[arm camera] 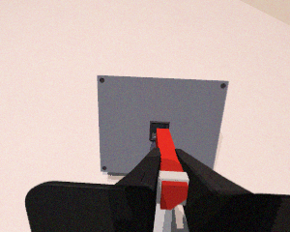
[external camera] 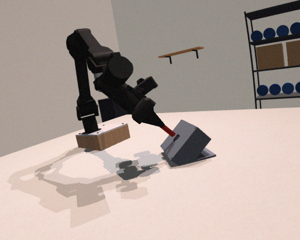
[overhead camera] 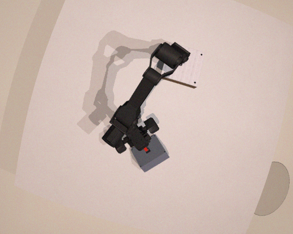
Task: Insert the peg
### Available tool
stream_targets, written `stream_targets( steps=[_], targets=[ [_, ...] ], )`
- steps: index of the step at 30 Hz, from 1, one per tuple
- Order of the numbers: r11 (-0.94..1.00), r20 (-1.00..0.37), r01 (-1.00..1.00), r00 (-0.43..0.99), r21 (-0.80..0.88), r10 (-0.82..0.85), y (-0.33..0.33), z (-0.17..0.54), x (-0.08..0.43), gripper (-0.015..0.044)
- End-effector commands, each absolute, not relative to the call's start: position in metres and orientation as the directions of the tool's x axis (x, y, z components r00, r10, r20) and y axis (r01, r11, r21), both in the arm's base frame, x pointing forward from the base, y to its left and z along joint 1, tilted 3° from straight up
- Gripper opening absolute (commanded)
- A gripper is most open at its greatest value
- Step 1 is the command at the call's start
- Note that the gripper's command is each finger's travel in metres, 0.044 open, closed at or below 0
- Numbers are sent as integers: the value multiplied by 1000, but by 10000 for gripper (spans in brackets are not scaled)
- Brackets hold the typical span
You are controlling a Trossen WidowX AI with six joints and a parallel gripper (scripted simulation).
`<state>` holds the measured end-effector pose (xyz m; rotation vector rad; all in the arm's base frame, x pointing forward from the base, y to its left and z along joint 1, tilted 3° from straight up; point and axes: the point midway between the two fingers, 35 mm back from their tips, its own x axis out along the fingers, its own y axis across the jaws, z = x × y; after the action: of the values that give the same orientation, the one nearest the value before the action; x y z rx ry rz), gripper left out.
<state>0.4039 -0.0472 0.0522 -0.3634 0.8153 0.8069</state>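
The red peg [overhead camera: 146,149] [external camera: 168,130] [arm camera: 166,145] is held between the fingers of my gripper [external camera: 163,126] [arm camera: 166,154], tilted with its free end down toward the sloped grey panel [overhead camera: 155,146] [external camera: 184,133] [arm camera: 123,108]. The panel's dark hole [overhead camera: 148,151] [external camera: 177,137] [arm camera: 159,125] has flat sides. The peg's free end is right at the hole's near edge; in the wrist view it covers the hole's lower right part. I cannot tell if it touches the face or dips inside. The peg's other end shows behind the fingers in the wrist view.
The panel is the face of a grey block [external camera: 194,148] on a thin base plate [external camera: 211,154]. The arm's base stands on a white-topped wooden box [overhead camera: 192,72] [external camera: 115,136], away from the panel. A shelf rack [external camera: 251,56] stands in the background.
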Motion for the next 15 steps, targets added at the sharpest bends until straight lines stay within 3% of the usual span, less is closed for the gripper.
stream_targets(
  steps=[1, 15],
  targets=[
    [654, -761, -757, 415, 16, 498, -44, 47, 405, 0],
    [653, -762, -757, 418, 9, 495, -46, 51, 405, 0]
  ],
)
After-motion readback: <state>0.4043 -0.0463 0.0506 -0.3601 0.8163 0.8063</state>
